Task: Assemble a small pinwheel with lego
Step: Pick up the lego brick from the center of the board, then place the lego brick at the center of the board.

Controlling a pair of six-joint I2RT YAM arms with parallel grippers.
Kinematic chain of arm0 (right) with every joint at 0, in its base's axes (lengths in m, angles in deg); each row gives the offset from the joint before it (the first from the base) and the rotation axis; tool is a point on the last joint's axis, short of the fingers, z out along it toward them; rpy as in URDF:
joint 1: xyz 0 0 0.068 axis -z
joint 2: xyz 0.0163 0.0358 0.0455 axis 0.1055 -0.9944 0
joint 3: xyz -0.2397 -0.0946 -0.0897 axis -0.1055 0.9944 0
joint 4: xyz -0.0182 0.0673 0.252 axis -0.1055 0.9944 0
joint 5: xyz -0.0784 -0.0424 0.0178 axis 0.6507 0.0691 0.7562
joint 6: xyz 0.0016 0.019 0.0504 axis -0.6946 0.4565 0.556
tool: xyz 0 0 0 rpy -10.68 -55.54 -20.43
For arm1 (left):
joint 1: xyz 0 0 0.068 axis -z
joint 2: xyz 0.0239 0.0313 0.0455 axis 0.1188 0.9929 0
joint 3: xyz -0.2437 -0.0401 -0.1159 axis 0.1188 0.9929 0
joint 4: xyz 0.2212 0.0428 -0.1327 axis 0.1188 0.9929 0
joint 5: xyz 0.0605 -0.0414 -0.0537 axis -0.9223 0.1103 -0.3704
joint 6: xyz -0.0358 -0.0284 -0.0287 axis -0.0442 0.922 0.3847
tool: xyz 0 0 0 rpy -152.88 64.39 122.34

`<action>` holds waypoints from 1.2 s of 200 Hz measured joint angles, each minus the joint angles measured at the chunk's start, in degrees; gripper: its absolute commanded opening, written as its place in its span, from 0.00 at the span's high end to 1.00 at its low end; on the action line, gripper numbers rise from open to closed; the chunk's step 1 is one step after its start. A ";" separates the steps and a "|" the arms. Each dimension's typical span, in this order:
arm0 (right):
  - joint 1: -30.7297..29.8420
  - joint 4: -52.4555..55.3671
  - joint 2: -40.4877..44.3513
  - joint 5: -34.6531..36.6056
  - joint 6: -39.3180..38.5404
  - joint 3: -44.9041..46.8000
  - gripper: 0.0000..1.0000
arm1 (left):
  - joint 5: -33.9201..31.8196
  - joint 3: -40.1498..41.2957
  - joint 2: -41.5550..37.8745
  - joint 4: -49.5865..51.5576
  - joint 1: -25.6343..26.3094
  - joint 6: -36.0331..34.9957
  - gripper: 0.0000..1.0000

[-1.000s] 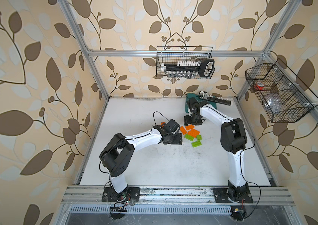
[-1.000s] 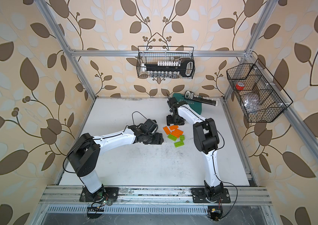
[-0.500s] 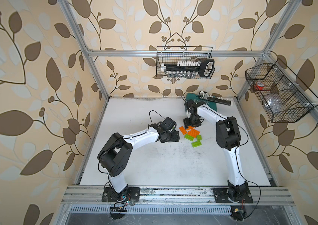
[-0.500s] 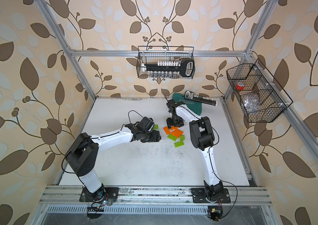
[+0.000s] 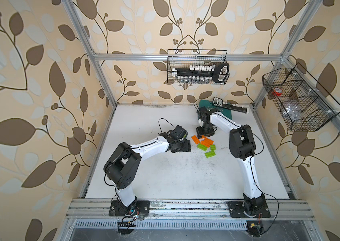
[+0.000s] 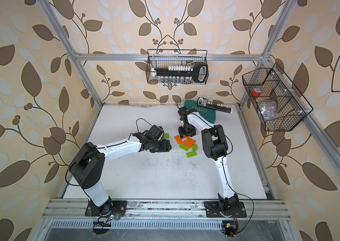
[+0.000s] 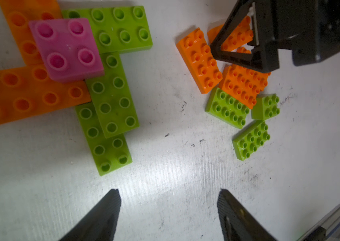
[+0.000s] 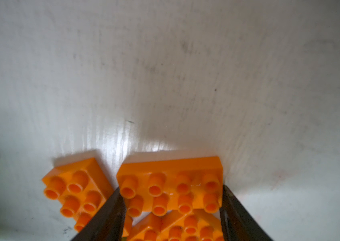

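Right now the right hand [image 8: 171,198] points down at the surface [image 8: 185,73]. Its two fingers [image 8: 110,215] stand at the short ends of an orange 2x4 brick [image 8: 171,179] that lies flat, studs up. The pads look to be against the plastic, but I cannot tell whether they are squeezing it. Just outside one finger lies a second orange brick [image 8: 75,187], and close under the hand the studs of a third orange brick [image 8: 185,229] show. In both top views this hand [image 5: 205,131] [image 6: 186,131] is at the far edge of the loose bricks, with the teal tool case [image 5: 206,104] beyond it, near the back wall.

The left hand [image 7: 168,208] is held over bare surface with its fingers [image 7: 102,215] well apart and nothing between them. Ahead of its fingertips, off to one side, lies the partly built pinwheel. Lime 2x4 bricks [image 7: 112,96] and orange 2x4 bricks [image 7: 29,94] are overlapped at angles, and a pink square brick [image 7: 67,50] is pressed on top where they meet. Ahead on the other side, farther out, is the loose pile. There an orange brick [image 7: 244,83] overlaps a lime brick [image 7: 226,108], and a small green square brick [image 7: 266,106] is just beside them. Another lime brick [image 7: 250,139] lies slightly apart, nearer the left hand. In a top view, most of the pinwheel is hidden under the left wrist.
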State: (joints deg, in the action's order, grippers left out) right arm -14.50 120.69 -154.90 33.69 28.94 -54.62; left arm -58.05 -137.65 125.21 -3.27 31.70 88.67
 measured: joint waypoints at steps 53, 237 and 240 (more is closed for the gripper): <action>0.00 0.24 0.02 -0.09 -0.17 -0.24 0.42 | 0.02 1.86 -1.95 0.04 -1.14 0.00 0.24; -33.00 -6.75 24.04 1.03 8.61 33.81 0.37 | -0.33 30.86 -35.80 7.41 -6.45 6.95 0.22; -33.31 -6.93 23.76 0.85 8.57 33.86 0.37 | -0.20 31.21 -36.17 7.41 -6.84 7.06 0.22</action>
State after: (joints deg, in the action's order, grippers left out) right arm -47.81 113.76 -131.14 34.54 37.51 -20.76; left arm -58.24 -106.44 89.04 4.14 24.86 95.73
